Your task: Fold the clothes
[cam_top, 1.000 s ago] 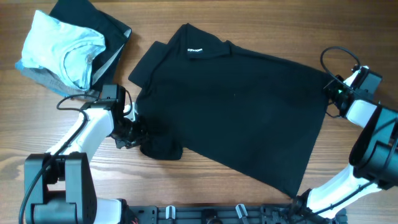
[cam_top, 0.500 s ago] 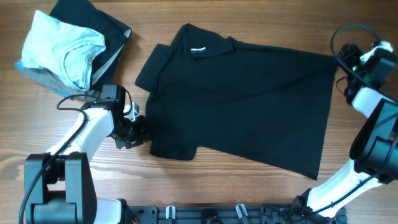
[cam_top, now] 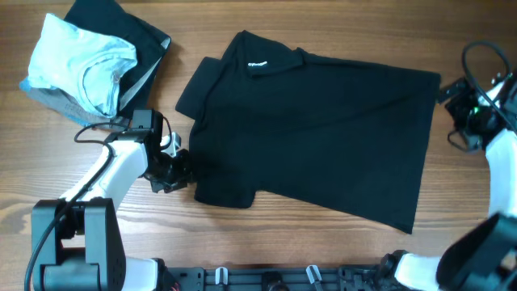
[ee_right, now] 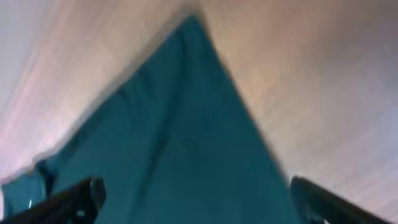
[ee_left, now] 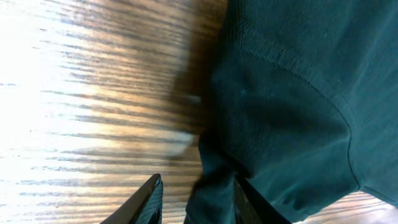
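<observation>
One small white label [cam_top: 256, 65] sits at the collar of the black T-shirt [cam_top: 323, 129]; its writing is too small to read. The shirt lies spread flat across the middle of the table [cam_top: 242, 242], with the collar toward the far edge. Near the left edge, the left gripper [cam_top: 181, 168] reaches in low, its fingers [ee_left: 149, 199] part open at the shirt's near-left edge. By the right edge, the right gripper [ee_right: 196, 193] hangs over the shirt's far-right corner, fingers spread wide and holding nothing.
</observation>
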Robot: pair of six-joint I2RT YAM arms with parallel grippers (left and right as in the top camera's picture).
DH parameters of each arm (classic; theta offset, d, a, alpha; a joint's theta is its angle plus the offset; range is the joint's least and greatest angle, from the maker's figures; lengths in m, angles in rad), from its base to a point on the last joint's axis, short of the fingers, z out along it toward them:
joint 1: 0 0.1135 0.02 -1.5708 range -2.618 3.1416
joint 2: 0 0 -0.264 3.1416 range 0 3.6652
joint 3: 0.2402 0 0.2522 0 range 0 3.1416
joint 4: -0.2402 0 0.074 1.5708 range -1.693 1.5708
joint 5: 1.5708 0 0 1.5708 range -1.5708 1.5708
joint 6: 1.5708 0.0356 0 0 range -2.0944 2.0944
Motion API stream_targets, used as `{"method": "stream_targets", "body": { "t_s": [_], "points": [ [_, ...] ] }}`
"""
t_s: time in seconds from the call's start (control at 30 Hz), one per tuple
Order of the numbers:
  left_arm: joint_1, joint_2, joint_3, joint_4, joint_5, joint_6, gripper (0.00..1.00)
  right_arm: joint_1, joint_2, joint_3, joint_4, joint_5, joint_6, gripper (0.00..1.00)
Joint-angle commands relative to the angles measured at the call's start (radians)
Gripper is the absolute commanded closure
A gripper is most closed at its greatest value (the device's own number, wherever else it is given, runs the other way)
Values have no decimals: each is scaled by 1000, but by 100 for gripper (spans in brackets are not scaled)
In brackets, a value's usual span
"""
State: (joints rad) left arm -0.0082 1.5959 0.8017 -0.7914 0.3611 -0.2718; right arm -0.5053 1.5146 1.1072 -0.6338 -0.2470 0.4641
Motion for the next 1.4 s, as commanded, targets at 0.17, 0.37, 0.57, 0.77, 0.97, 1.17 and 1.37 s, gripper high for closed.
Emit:
{"method": "stream_targets", "body": {
  "t_s": [0.17,0.37,0.57,0.77,0.97,1.17,1.37],
  "points": [
    [2,1,11,19,17,2,50,-3,-2,-104,-343,105,64,1],
    [2,1,11,31,17,2,47,-63,-2,-233,-346,114,62,1],
    [2,1,11,36,17,2,45,-135,-2,-332,-326,116,58,2],
    [2,1,11,48,17,2,43,-138,-2,-436,-270,46,59,23],
    [2,1,11,48,17,2,41,-138,-2,-535,-192,26,74,41],
    [2,1,11,47,17,2,41,-138,-2,-566,-164,10,84,34],
    [2,1,11,47,17,2,41,-138,-6,-523,-185,-61,34,28]
  ]
}}
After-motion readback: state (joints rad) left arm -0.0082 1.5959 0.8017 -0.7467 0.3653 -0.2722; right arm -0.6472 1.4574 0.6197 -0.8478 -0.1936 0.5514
